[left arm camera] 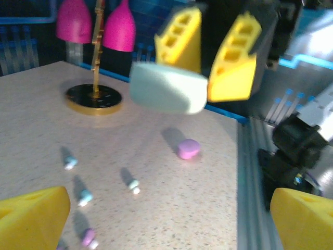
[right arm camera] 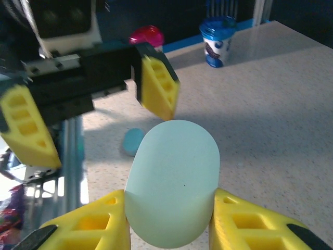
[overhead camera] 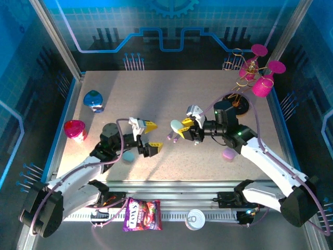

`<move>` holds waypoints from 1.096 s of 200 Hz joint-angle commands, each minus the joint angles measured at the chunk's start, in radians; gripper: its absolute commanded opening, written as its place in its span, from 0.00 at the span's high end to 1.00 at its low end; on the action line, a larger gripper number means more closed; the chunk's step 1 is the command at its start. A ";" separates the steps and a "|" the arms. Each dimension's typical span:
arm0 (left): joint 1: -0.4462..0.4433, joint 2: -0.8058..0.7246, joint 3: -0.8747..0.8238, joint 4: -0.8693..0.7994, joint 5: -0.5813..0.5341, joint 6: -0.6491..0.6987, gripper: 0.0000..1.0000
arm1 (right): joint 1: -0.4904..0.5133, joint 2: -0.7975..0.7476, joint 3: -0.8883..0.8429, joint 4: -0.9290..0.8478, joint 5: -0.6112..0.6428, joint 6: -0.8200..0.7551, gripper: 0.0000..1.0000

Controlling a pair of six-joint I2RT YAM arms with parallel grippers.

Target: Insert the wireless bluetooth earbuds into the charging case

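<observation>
The earbuds lie loose on the speckled table [overhead camera: 156, 94], low between the two claws and nearer the right one. From the left wrist we count five tiny short-stemmed buds, all apart from each other: a light blue earbud [left arm camera: 70, 162], a second light blue earbud [left arm camera: 86, 197], a pale green-white earbud, a purple earbud and a second purple earbud [left arm camera: 88, 237]. None of them touches a case

Above them hangs the pale green charging case [overhead camera: 178, 126] [left arm camera: 167, 88] [right arm camera: 173, 182], a smooth rounded pebble, lifted off the table with its shadow falling underneath. The right claw [overhead camera: 183, 128] [left arm camera: 205, 78] [right arm camera: 171, 224] has it pinched: the two yellow fingers press on its opposite flanks, partly closed around its width, and most of the case sticks out past the fingertips

The right arm reaches in from its base at the near right, forearm angled towards the middle of the table, wrist about level, so the claw points across at the left one. The left claw [overhead camera: 152, 136] [left arm camera: 166, 229] [right arm camera: 99, 112] faces it from a short way off, its jaws spread as wide as they go and holding nothing. Its arm comes up low from the near left

A purple case [overhead camera: 228, 153] [left arm camera: 188, 149] sits on the table behind the right claw, beside that arm's forearm. A blue case [overhead camera: 128, 155] [right arm camera: 133, 140] rests just beside the left claw, on its near side
</observation>
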 commanded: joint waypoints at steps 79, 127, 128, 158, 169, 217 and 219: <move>-0.083 0.178 0.120 0.277 0.248 -0.123 0.08 | 0.026 0.011 0.161 -0.218 -0.236 -0.099 0.67; -0.099 0.246 0.133 0.395 0.259 -0.210 0.27 | 0.062 0.054 0.201 -0.300 -0.250 -0.159 0.67; -0.099 0.246 0.133 0.395 0.259 -0.209 0.27 | 0.063 0.055 0.202 -0.302 -0.250 -0.159 0.67; -0.106 0.247 0.133 0.406 0.263 -0.206 0.34 | 0.072 0.062 0.205 -0.317 -0.226 -0.173 0.67; -0.106 0.242 0.134 0.406 0.264 -0.210 0.36 | 0.074 0.063 0.203 -0.317 -0.220 -0.173 0.68; -0.111 0.238 0.137 0.393 0.263 -0.206 0.47 | 0.077 0.065 0.197 -0.309 -0.202 -0.176 0.69; -0.111 0.238 0.138 0.394 0.263 -0.206 0.47 | 0.076 0.065 0.197 -0.308 -0.202 -0.177 0.69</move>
